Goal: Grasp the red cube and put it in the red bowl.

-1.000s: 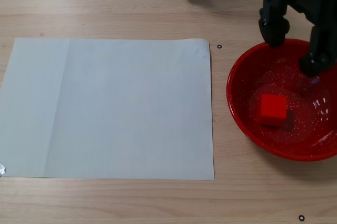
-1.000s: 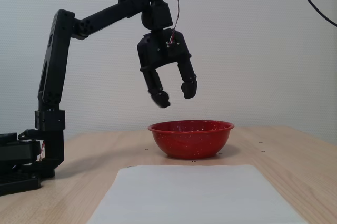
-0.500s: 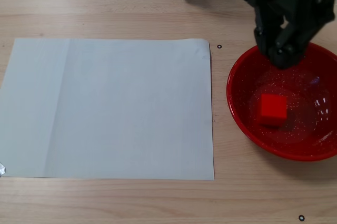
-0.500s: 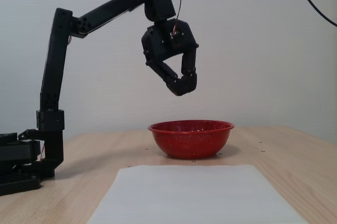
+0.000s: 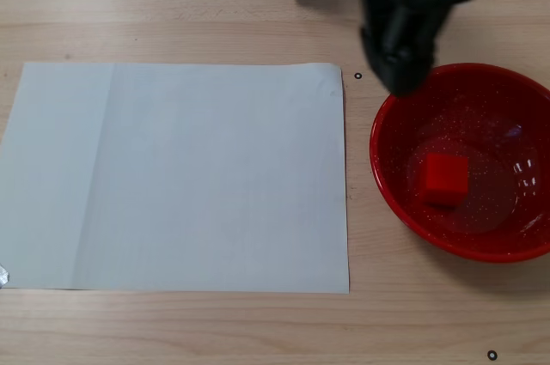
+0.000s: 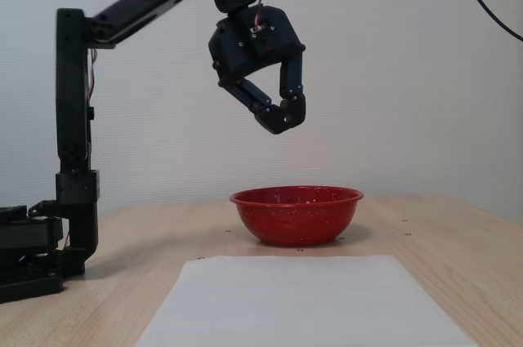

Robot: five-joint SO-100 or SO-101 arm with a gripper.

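A lab or hobby bench: a pale wooden worktop [image 6: 425, 241] below the claw [image 6: 282, 114], a plain white wall [image 6: 392, 77] behind it, cables [image 6: 489, 6] hanging.

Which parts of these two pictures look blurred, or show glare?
In the top-down fixed view the gripper is a dark, unfocused shape, and pale glare lies inside the red bowl beside the red cube; in the side fixed view the gripper is sharp.
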